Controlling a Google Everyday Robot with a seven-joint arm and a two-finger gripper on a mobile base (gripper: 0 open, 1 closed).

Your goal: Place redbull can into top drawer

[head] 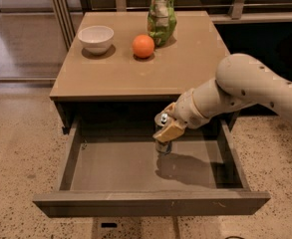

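Note:
The top drawer is pulled wide open below the tan tabletop, its grey-brown floor bare. My gripper reaches in from the right and is shut on the redbull can. The can stands upright inside the drawer, right of the middle, its base at or just above the floor. Only its silver top and lower body show past the tan fingers. The arm casts a shadow on the drawer floor beside the can.
On the tabletop stand a white bowl, an orange and a green snack bag at the back. The drawer's side walls flank the can. Speckled floor lies around the table.

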